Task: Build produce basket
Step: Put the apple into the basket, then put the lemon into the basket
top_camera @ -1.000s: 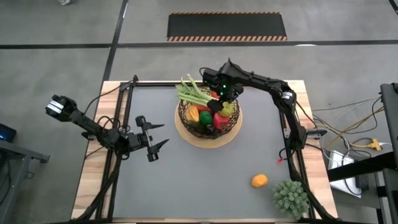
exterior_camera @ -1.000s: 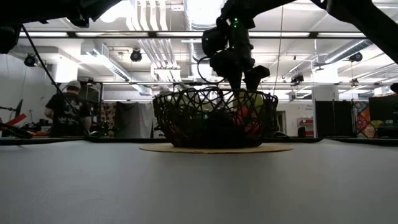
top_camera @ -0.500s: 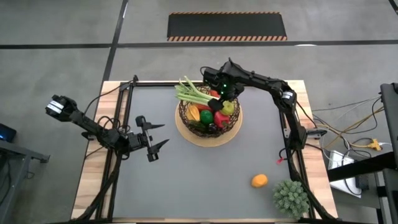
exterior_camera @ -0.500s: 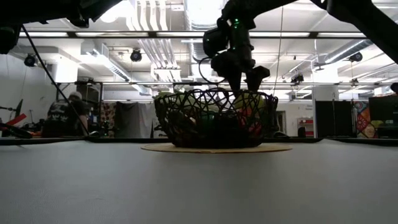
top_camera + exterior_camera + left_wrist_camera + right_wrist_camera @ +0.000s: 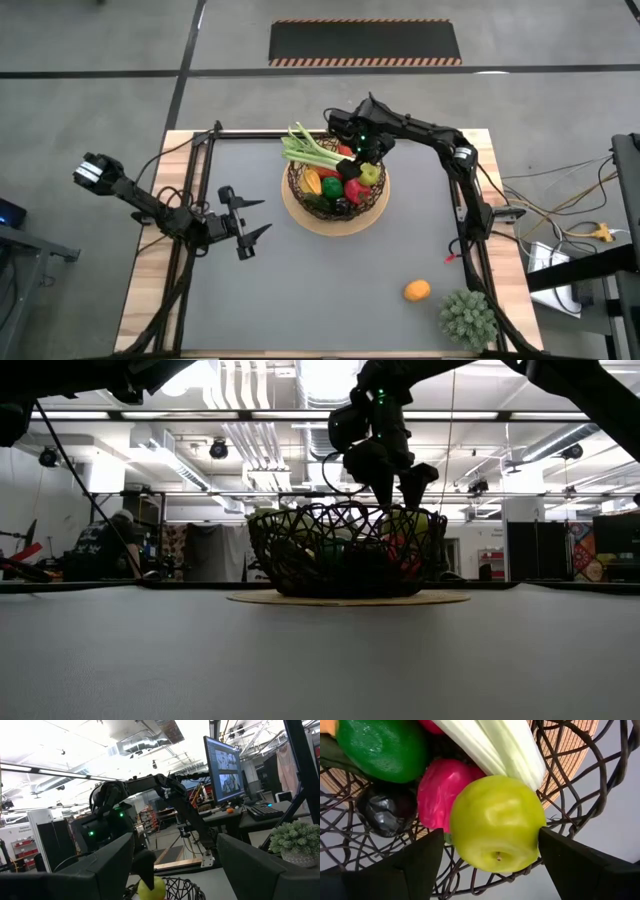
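1. Right pincer (image 5: 366, 157) hung over the basket (image 5: 337, 190), fingers spread wide around the apple (image 5: 496, 826) and not clamping it, as far as I could see.
2. Apple sat in the basket against a red piece (image 5: 442, 793) and the leek (image 5: 495, 744).
3. Orange (image 5: 417, 291) lay loose on the surface (image 5: 300, 290), nearer my right arm, I judged.
4. Left pincer (image 5: 254, 228) waited open, well apart.

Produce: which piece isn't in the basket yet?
The orange, alone on the table beside the spiky green plant; every other piece already sits in the basket.
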